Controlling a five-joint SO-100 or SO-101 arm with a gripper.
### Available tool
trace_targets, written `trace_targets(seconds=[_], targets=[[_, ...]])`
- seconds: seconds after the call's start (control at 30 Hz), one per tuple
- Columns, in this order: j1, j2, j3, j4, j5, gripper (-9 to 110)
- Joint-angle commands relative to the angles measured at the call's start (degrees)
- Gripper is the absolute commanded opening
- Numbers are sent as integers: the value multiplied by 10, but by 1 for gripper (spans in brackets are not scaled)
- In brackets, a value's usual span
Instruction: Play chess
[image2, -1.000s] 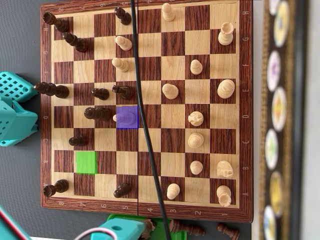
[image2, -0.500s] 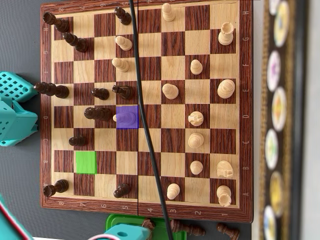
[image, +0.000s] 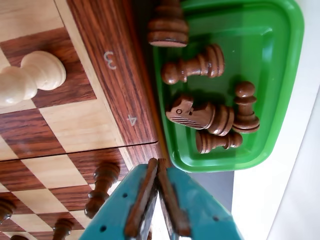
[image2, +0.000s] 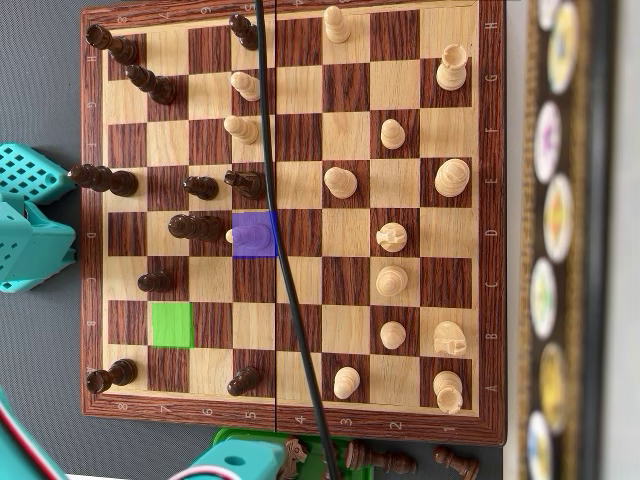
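Hovering with my gripper (image: 158, 165) pressed shut, finger faces flat together and nothing between them, over the gap where the board's near edge meets the tray.

Just past my fingertips in the wrist view: green tray (image: 285, 90) beside the board's frame, holding dark captured pieces lying on their sides. Among them a dark knight (image: 197, 114), with pawn-like pieces around it; one more piece is cut off at the top edge.

Chessboard (image2: 489, 230): wooden, dark and light squares, numbered and lettered border. Overhead view shows one square tinted purple (image2: 254, 235), a pale piece standing in it, and one empty square tinted green (image2: 171, 324) nearer the board's lower left corner. Dark pieces cluster on the left half, light pieces on the right. A black cable (image2: 287, 260) crosses the board top to bottom.

Surface under the board: dark grey. Teal robot parts (image2: 30, 215) sit off the left edge. A blurred strip with round pale discs (image2: 553, 220) runs along the right.
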Motion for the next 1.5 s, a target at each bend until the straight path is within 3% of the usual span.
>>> trace_targets(seconds=[0.0, 0.27, 0.7, 1.2, 1.47], targets=[[-7, 91, -20, 25, -3, 2], [-47, 288, 105, 27, 37, 7], [-236, 513, 430, -54, 138, 7], [-301, 525, 472, -49, 177, 14], [-314, 439, 435, -49, 175, 14]])
